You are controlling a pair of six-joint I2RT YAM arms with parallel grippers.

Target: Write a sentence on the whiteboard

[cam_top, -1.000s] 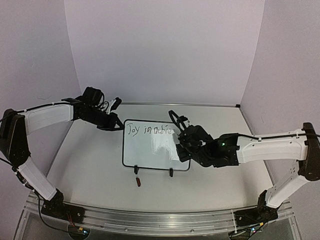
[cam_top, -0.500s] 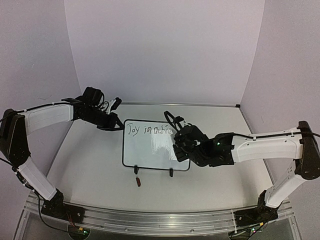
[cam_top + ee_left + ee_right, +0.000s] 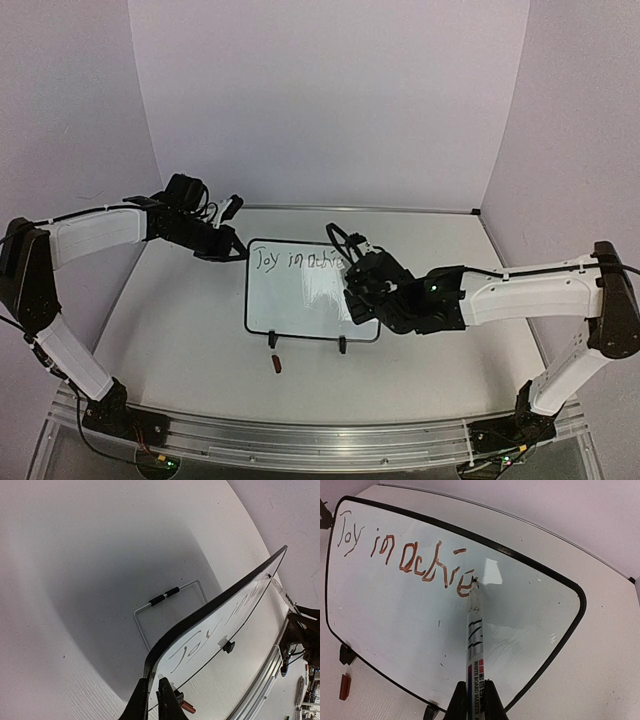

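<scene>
The black-framed whiteboard (image 3: 395, 630) carries red-brown lettering (image 3: 426, 570) beside a white marker (image 3: 474, 635) striped black with a red-and-blue band, a red cap (image 3: 345, 687) at its 7 o'clock on the white table (image 3: 600, 645).

The whiteboard (image 3: 295, 300) stands on the table (image 3: 180, 330) (a cap (image 3: 277, 363) lies before it)

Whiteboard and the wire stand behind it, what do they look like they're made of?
The whiteboard has a glossy white face, likely coated plastic or melamine, judging by the bright glare on it. Its thin black frame looks like matte plastic. The wire stand looks like pale metal wire: it is thin and holds crisp bends.
</scene>
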